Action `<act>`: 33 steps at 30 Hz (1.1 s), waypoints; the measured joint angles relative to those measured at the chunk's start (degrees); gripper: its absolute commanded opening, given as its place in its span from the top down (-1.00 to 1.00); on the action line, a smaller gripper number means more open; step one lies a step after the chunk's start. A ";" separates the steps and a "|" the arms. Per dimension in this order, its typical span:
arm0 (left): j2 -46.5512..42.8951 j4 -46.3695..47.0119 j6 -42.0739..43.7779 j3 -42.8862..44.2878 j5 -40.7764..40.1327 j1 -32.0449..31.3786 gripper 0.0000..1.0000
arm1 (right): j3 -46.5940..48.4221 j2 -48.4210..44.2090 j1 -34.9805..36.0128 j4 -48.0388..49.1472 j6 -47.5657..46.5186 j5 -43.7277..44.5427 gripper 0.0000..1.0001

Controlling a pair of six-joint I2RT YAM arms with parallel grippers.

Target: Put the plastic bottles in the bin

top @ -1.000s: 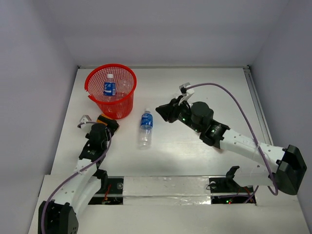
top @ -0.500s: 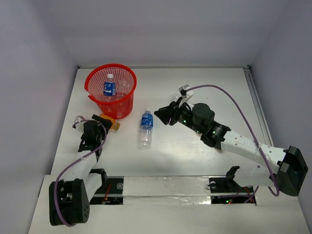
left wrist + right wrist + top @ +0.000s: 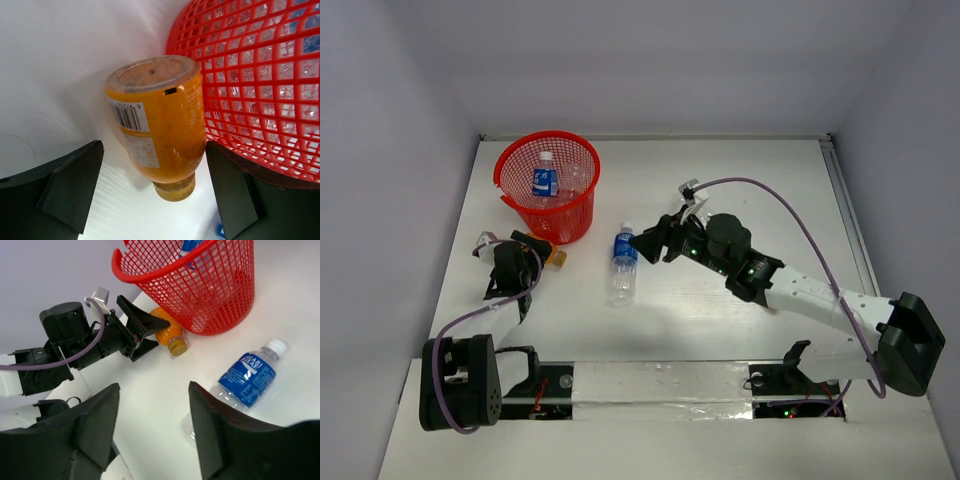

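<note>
My left pincer (image 3: 152,189) gapes around the orange bottle (image 3: 160,130), which lies on the surface (image 3: 720,190) against the bin (image 3: 260,75), ready to close on it. My right pincer (image 3: 152,425), also open, hangs well above the table, short of the loose blue bottle (image 3: 247,377).

- The orange bottle (image 3: 160,135) lies against the bin (image 3: 260,75) wall, so there is no gap on that side. One finger of the left tool (image 3: 152,189) sits close by the lattice.
- Bare tabletop (image 3: 60,60) flanks the bottle's other side.
- Clear tabletop runs from the right tool (image 3: 155,435) to the blue-labelled bottle (image 3: 247,380).
- The bin's mouth is unblocked from above.
</note>
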 measured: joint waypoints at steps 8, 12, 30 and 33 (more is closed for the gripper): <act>1.62 3.30 -0.24 0.00 -1.81 0.00 -0.45 | -0.98 6.97 0.00 0.79 2.67 2.32 -0.89; 3.63 5.84 -0.52 0.00 -2.54 0.00 -0.36 | 0.37 12.28 0.00 -2.36 2.64 6.34 -0.99; -5.51 8.24 0.04 -6.45 -1.60 0.00 0.33 | 19.12 35.78 -0.76 -13.73 2.69 9.11 -1.00; -12.07 5.62 0.04 -8.13 0.24 -0.02 0.36 | 20.65 38.69 -0.76 -14.38 2.86 8.11 -0.99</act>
